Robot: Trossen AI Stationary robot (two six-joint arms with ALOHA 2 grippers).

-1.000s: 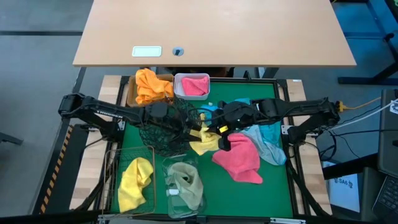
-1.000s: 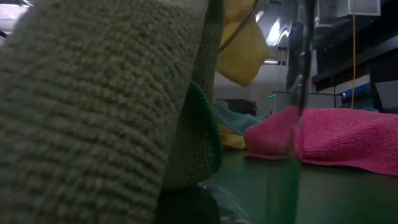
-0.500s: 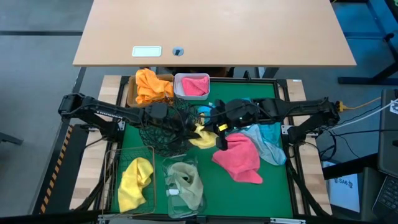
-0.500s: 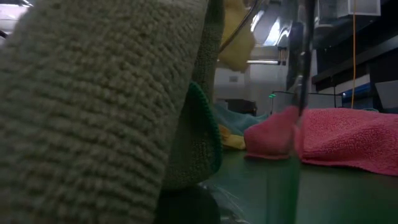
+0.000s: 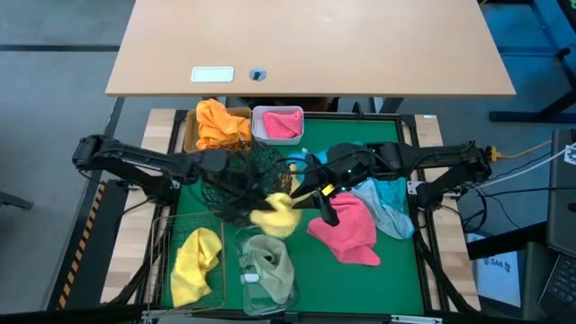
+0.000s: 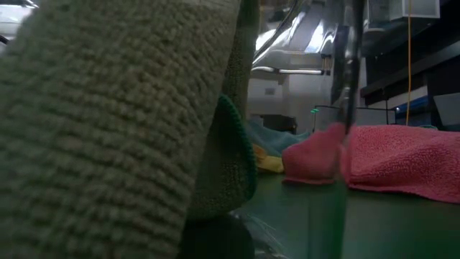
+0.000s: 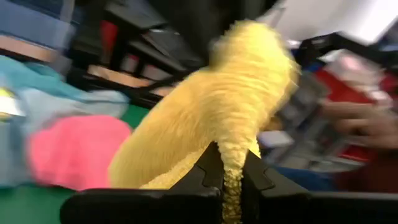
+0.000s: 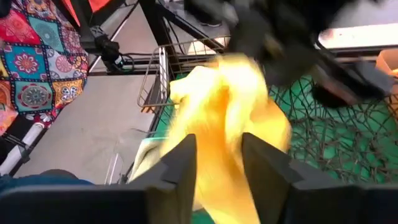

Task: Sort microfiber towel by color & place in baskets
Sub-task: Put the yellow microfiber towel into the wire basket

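Your left claw is clamped on the yellow towel; your right claw, just beside it, is opening to let go of the same towel.

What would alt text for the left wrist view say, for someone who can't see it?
The left gripper is shut on a fuzzy yellow microfiber towel, which hangs bunched just beyond its dark fingers. Behind it lie a pink towel and a light blue towel on the green mat.

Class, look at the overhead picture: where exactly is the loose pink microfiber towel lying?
In the high view the loose pink microfiber towel lies on the green mat, right of centre, beside the light blue towel and right of the clear plastic tub.
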